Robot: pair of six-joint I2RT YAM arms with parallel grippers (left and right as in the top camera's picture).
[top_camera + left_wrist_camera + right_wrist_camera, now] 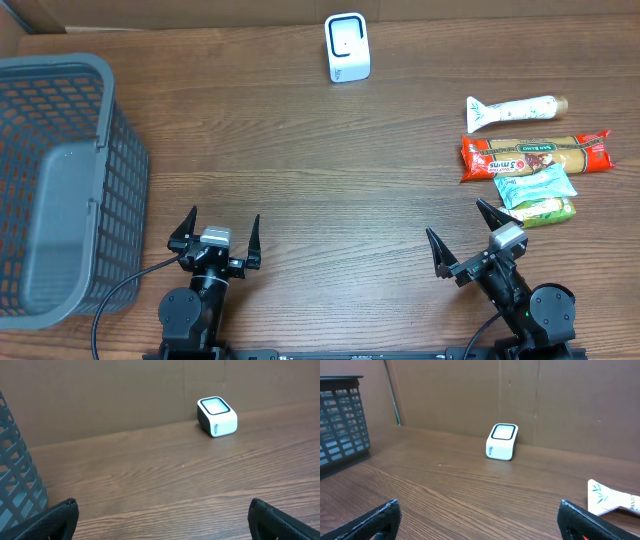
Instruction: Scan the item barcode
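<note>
Now: both grippers open and empty, goods lying at the table's right edge

Spread under everything is the wooden table, with a brown cardboard wall standing along its far edge. The grey mesh basket fills the left edge, from the far left corner down towards the near one. In the left wrist view its lattice wall shows at the left of the frame.

At the near edge sit the two arms. The left gripper has its jaws spread wide with nothing between them, just right of the basket. The right gripper is likewise wide open and holds nothing, its outer finger close to the lowest packet without clearly touching it.

The goods to be scanned lie in a column by the right edge, untouched. The long red packet lies crosswise in the middle. A white tube with a tan cap lies on its far side; its flat tail also shows at the lower right of the right wrist view. A teal pouch lies just on the red packet's near side, overlapping a yellow-green packet beneath it.

The small white scanner stands at the middle of the far edge, against the cardboard, well apart from the goods and from both grippers.
</note>
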